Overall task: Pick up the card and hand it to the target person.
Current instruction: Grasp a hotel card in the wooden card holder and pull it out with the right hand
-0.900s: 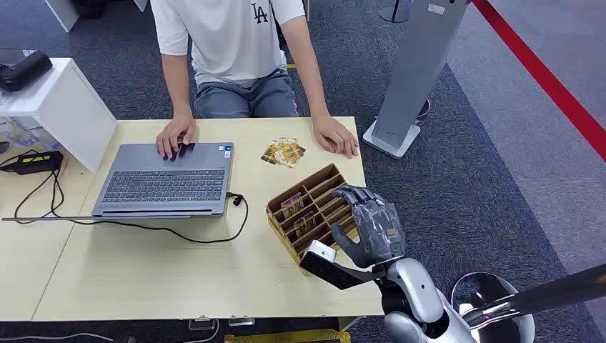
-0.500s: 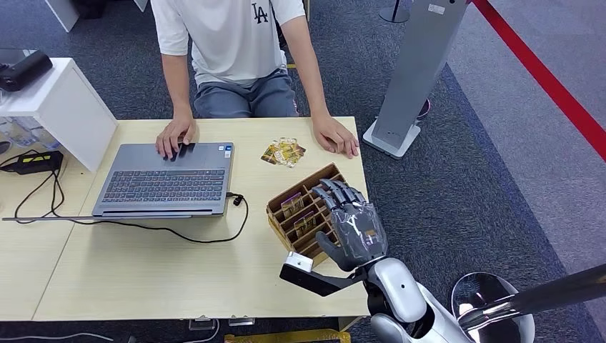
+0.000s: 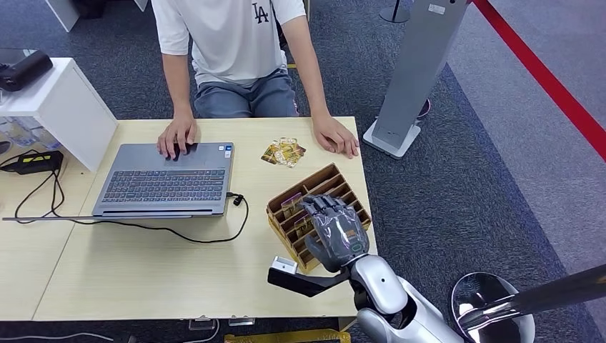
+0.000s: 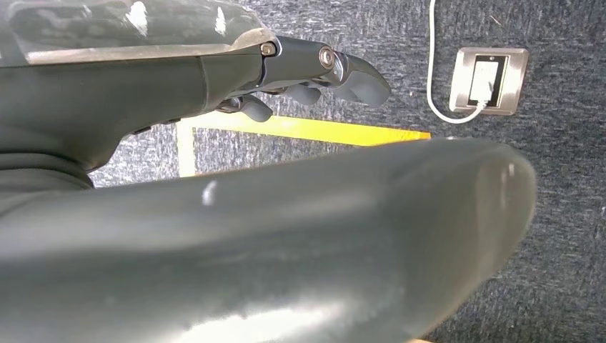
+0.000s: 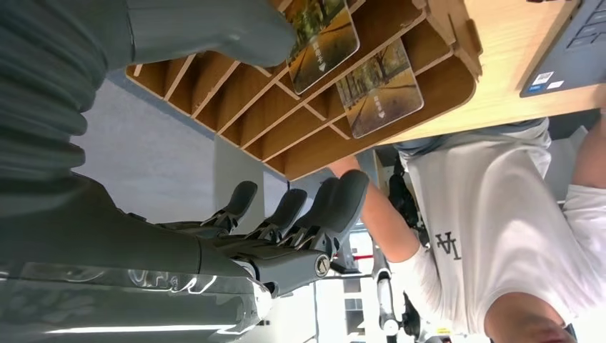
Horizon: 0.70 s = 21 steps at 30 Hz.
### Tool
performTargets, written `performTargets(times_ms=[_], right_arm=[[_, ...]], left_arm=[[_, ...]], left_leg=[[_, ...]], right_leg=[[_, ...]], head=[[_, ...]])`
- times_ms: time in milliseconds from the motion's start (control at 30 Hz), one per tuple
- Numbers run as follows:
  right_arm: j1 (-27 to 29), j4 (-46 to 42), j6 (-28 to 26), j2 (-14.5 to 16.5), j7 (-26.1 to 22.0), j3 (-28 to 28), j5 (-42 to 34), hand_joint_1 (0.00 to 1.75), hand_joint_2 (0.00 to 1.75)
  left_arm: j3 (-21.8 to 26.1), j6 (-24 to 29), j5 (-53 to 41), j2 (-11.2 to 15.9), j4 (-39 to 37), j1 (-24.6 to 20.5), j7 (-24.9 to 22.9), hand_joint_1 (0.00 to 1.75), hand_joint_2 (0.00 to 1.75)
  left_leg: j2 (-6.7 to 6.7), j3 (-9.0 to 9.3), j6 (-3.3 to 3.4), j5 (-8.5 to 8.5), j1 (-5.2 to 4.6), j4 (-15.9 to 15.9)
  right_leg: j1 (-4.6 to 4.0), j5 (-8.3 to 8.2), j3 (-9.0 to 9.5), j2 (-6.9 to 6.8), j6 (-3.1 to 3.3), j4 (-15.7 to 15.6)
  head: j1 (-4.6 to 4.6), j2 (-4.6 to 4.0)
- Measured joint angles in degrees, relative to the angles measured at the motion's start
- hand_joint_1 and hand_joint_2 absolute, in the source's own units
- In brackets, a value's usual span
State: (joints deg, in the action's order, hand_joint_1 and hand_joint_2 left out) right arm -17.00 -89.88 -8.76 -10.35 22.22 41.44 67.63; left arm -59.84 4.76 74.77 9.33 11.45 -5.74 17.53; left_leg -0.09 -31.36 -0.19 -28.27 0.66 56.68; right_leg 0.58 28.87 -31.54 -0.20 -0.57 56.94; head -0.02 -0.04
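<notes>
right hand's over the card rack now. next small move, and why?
Probably lower the right robot hand and close thumb and fingers on the nearer card. The hand hovers over the wooden rack, holding nothing. In the right wrist view the thumb is beside that upright card, and the fingers are still apart from it.

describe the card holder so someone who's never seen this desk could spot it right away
On the light wooden table, look to the right of the grey laptop, near the table's right edge. The card holder is a brown wooden box set at an angle, split by slats into narrow slots, with the robot's right hand above it. Unlike the loose gold cards lying flat near the person's hand, its cards stand in slots.
</notes>
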Motion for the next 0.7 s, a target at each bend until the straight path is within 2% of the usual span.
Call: performTargets(times_ms=[267,700], right_arm=[[-2.3,4.7,-1.4,1.1,-0.8,1.3,-0.9,0.59,1.75],[-4.1,8.2,-2.2,1.7,-0.8,2.8,-1.9,0.72,1.75]], left_arm=[[0.0,0.0,0.0,0.0,0.0,0.0,0.0,0.0,0.0],[0.0,0.0,0.0,0.0,0.0,0.0,0.0,0.0,0.0]], left_leg=[[0.0,0.0,0.0,0.0,0.0,0.0],[0.0,0.01,0.0,0.0,0.0,0.0]], right_leg=[[0.0,0.0,0.0,0.0,0.0,0.0],[0.0,0.0,0.0,0.0,0.0,0.0]], head=[[-0.04,0.0],[-0.02,0.0]])
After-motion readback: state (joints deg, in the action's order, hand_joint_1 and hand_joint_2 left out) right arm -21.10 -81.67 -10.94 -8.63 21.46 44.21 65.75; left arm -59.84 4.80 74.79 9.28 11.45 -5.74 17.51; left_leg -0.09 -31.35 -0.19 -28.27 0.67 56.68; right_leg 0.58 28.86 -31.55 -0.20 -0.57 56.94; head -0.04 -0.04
